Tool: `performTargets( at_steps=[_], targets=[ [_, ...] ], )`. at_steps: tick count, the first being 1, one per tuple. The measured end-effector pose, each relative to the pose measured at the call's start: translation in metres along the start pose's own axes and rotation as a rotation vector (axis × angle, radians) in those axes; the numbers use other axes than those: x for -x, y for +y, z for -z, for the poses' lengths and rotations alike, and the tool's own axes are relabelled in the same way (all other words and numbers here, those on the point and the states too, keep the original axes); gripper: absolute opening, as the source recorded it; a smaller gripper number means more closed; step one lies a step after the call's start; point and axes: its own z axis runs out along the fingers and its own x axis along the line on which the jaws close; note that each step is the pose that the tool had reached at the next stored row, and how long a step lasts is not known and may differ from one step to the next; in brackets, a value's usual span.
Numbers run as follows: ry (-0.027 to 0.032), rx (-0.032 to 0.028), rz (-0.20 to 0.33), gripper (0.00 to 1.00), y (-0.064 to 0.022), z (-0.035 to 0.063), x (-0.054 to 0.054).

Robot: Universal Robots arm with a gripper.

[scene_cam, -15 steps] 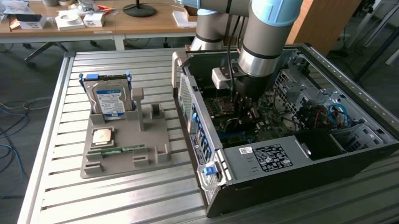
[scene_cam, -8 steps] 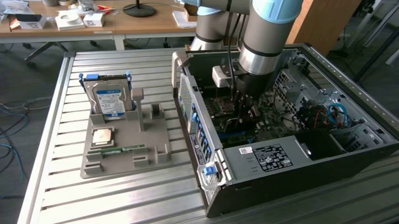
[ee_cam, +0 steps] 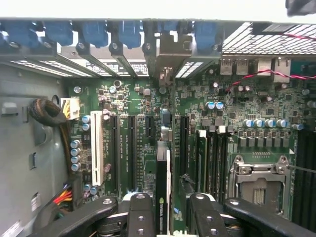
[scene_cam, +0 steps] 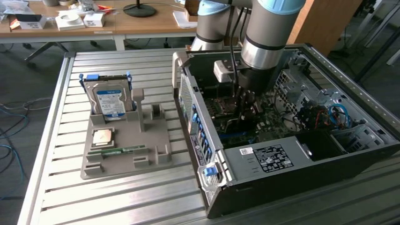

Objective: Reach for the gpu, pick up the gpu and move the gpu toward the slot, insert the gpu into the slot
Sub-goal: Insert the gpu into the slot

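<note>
Wrist view shows the gripper (ee_cam: 165, 217) with its jaws partly apart, closed on the gpu (ee_cam: 162, 182), which stands on edge between the two fingers (ee_cam: 141, 217). Its bracket (ee_cam: 170, 54) reaches the rear wall of the computer case (scene_cam: 262, 159). The card sits over the motherboard (ee_cam: 247, 98), beside a black slot (ee_cam: 132, 148). Whether it is fully seated I cannot tell. On the exterior view's left, a hard drive (scene_cam: 109, 101) stands on the tabletop (scene_cam: 125, 201).

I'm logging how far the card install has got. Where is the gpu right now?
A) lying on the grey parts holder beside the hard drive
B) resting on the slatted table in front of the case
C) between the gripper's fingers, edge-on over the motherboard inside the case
C: the wrist view shows the gpu standing edge-on between the fingers of the gripper, above the motherboard.
</note>
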Motion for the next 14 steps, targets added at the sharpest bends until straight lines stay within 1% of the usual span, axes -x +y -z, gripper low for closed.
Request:
performTargets(
  at_steps=[4,11,14],
  targets=[
    [0.0,0.0001,0.0,0.34,-0.0002,0.0068,0.0],
    [0.0,0.0001,0.0,0.34,-0.0004,0.0151,0.0],
    [0.0,0.0,0.0,0.34,-0.0005,0.0208,0.0]
  ],
)
